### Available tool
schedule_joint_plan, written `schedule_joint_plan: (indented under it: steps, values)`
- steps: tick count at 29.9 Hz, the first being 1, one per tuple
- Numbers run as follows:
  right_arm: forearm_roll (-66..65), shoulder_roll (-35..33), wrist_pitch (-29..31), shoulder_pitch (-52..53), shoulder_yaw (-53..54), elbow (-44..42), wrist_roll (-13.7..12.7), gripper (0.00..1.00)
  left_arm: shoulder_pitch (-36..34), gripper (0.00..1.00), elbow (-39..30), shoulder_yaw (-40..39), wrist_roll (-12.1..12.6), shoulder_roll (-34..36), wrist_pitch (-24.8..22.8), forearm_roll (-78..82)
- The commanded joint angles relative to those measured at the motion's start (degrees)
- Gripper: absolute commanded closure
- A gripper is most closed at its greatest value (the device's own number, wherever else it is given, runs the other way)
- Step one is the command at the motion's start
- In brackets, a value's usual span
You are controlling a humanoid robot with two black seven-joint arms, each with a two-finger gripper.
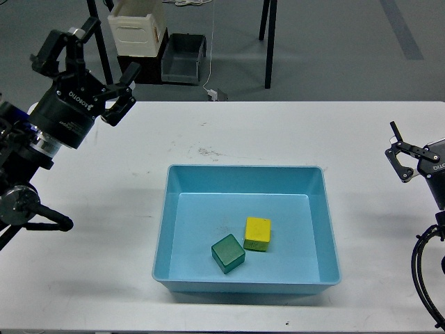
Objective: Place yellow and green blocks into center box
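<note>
Left end effector (89, 66) spread, right end effector (402, 156) half cut off — state unclear, both blocks in tray (243, 177)

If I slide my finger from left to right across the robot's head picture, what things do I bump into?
Left gripper → green block → yellow block → right gripper. Both blocks sit inside the blue tray, which spans the middle of the white table.

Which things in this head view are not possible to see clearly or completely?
- Right gripper: cut by the right edge; open or shut unclear.
- Dark grey plastic bin on the floor: its inside is too dark to read.
- Cream-white box: top cut by the upper edge.
</note>
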Motion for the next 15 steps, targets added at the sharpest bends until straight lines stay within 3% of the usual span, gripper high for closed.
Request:
schedule_joint_plan:
  steps: [1,7,15]
  values:
    - [2.8,4.8,-0.1,-0.9,0.9,-0.1,-0.7,0.00,3.9,0.00,-0.1,0.0,0.0,-0.3,1.3,-16.0]
    - [4.7,12.0,-0.2,-4.5,3.5,0.2,-1.0,0.00,8.0,0.00,-0.4,-0.2,0.0,-0.3,-2.5,-31.0]
    - [10.6,12.3,-0.2,-9.5,3.6,2.0,-0.9,0.00,15.0,0.00,-4.3,-0.2,0.0,-0.3,-9.6,-44.3]
